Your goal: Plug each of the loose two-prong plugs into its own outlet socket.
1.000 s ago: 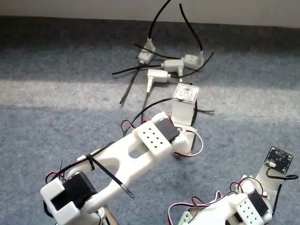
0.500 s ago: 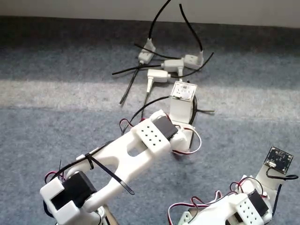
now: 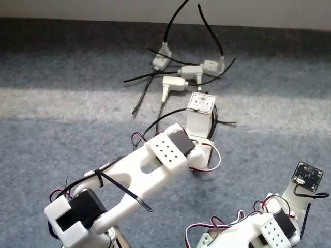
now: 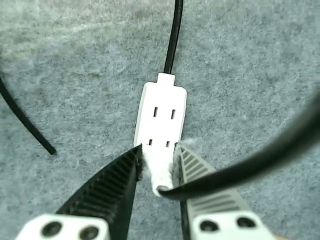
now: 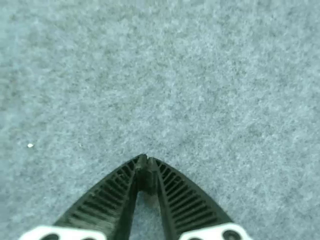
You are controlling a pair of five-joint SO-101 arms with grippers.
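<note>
My left gripper (image 4: 157, 150) is shut on a white plug over the near end of a white socket block (image 4: 161, 117). The block lies on the grey carpet with two pairs of slots facing up and a black cord (image 4: 173, 35) leading away. A black cable (image 4: 260, 155) crosses in front of the light finger. In the high view the left wrist (image 3: 200, 121) hangs just below a cluster of white plug and socket pieces: one (image 3: 173, 82) nearest, others (image 3: 191, 71) (image 3: 212, 66) (image 3: 161, 59) behind it. My right gripper (image 5: 148, 160) is shut with nothing in it, low over bare carpet.
Black cords (image 3: 145, 90) trail from the cluster toward the left and toward the wall at the back. The right arm (image 3: 279, 227) rests at the lower right corner. Grey carpet (image 3: 62, 129) stretches open at the left.
The left arm's wrist has shifted slightly left. The right arm and the plug cluster have not moved.
</note>
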